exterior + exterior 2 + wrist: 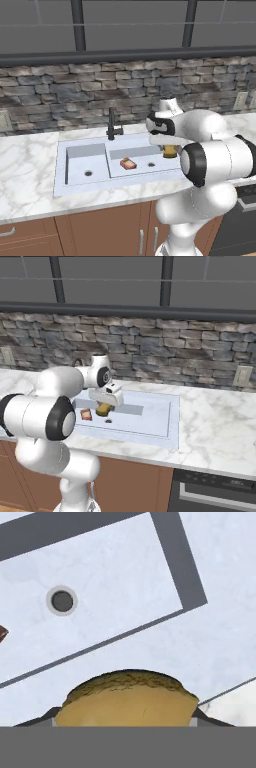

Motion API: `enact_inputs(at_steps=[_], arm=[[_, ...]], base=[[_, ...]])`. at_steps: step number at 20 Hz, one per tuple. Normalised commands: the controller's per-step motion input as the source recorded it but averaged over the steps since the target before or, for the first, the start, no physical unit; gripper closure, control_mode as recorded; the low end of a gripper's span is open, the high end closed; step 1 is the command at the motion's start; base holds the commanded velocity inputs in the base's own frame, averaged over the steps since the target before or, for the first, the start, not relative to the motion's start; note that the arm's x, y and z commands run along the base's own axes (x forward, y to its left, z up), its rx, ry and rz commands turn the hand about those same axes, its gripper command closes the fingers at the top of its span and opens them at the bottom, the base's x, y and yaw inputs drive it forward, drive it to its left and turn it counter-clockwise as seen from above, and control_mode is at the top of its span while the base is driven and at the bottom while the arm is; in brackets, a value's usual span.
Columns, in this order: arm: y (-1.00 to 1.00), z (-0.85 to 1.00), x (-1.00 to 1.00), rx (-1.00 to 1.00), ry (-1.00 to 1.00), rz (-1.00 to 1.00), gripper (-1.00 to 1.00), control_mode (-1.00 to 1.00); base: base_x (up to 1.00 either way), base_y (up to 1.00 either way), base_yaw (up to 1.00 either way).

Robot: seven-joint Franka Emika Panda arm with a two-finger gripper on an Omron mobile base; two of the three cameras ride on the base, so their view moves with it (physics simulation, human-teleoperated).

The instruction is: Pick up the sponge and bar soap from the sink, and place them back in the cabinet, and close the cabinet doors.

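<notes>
My gripper (170, 149) is shut on the sponge (171, 151), a yellow-olive block that hangs above the right basin of the sink (64, 165). In the hand view the sponge (127, 698) bulges between the two fingertips, with the basin floor and its round drain (62, 601) below. From the right base view the sponge (103, 409) hangs under the gripper (105, 407). The pinkish-orange bar soap (128, 163) lies on the right basin floor, left of the gripper and apart from it; it also shows as the bar soap (86, 414). The cabinet and its doors are in view below the counter.
A slim black faucet (112, 126) stands behind the sink. Marble counter (215, 426) runs to both sides, backed by a stone wall with an outlet (242, 376). Brown base cabinets (100, 230) sit below, and a dark oven front (215, 491) is at lower right.
</notes>
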Motion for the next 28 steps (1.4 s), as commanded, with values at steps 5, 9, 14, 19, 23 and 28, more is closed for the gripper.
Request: enact_inputs(at_steps=[5, 9, 14, 19, 23, 28], arm=[[0.00, 0.42, -0.30, 0.00, 0.00, 0.03, 1.00, -1.00], [0.00, 0.47, -0.44, 0.00, 0.00, 0.08, 1.00, -1.00], [0.00, 0.45, -0.41, 0.00, 0.00, 0.09, 1.00, -1.00], [0.00, 0.32, -0.44, 0.03, 0.00, 0.10, 1.00, -1.00], [0.00, 0.30, -0.40, 0.06, 0.00, 0.08, 1.00, -1.00], [-0.04, 0.25, -0.32, 0.09, -0.01, 0.04, 1.00, -1.00]], base=[[0.00, 0.00, 0.00], [0.00, 0.00, 0.00], [0.00, 0.00, 0.00], [0.00, 0.00, 0.00], [0.00, 0.00, 0.00], [0.00, 0.00, 0.00]])
